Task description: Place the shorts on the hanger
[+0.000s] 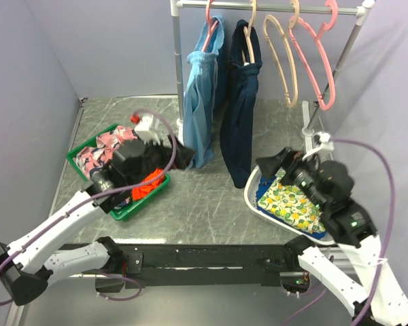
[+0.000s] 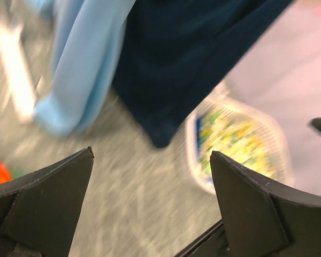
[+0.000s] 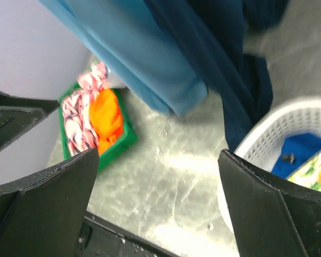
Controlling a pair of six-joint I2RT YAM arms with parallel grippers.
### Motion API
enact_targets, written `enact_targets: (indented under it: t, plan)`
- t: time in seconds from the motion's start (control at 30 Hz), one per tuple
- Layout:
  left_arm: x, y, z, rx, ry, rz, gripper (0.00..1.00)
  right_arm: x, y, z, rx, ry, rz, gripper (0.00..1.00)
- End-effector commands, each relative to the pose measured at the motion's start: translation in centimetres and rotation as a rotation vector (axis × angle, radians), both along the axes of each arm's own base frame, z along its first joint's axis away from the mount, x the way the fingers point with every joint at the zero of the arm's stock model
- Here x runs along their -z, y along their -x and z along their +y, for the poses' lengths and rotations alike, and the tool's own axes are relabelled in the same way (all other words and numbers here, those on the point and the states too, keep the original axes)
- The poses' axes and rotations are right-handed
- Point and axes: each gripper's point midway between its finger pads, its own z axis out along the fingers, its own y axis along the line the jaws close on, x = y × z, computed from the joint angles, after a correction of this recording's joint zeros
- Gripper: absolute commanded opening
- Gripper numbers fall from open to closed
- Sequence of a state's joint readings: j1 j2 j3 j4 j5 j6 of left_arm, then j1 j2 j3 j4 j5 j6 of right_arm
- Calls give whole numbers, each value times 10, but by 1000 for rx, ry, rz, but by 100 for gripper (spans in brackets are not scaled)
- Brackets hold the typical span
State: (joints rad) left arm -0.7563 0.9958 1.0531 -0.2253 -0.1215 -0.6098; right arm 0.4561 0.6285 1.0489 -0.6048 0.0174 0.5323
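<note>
While the shorts (image 1: 241, 115) hang from the hanger (image 1: 251, 27) on the far rail (image 1: 279, 8), just right of a light-blue garment (image 1: 202, 102), we see both arms high over the desk (image 1: 204, 210). Our left tool (image 1: 183, 157) sits above the right end of the green bin (image 1: 122, 210), near the hem of the light-blue garment; its fingers (image 2: 48, 198) are spread wide with nothing between them. Our right tool (image 1: 268, 166) hovers over the far edge of the white basket (image 1: 253, 197), just beside the lower right end of the shorts, equally wide apart and empty. Neither tool touches the shorts.
</note>
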Motion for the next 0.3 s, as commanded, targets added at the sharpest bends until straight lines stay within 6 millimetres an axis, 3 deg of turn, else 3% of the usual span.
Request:
enact_targets:
  t: [0.0,0.03,0.07,0.17,0.27]
  plan:
    - [66,7,18,-66,-54,100,96,40,2,6,-2,-67,25,100]
    - [72,9,18,-64,-46,108,96,51,1,5,6,-61,40,100]
    - [74,10,16,-61,-30,113,96,75,0,5,11,-45,77,100]
    - [89,14,15,-50,-18,133,96,100,1,6,6,-38,104,100]
    - [98,14,17,-59,-19,141,97,109,0,5,14,-33,114,100]
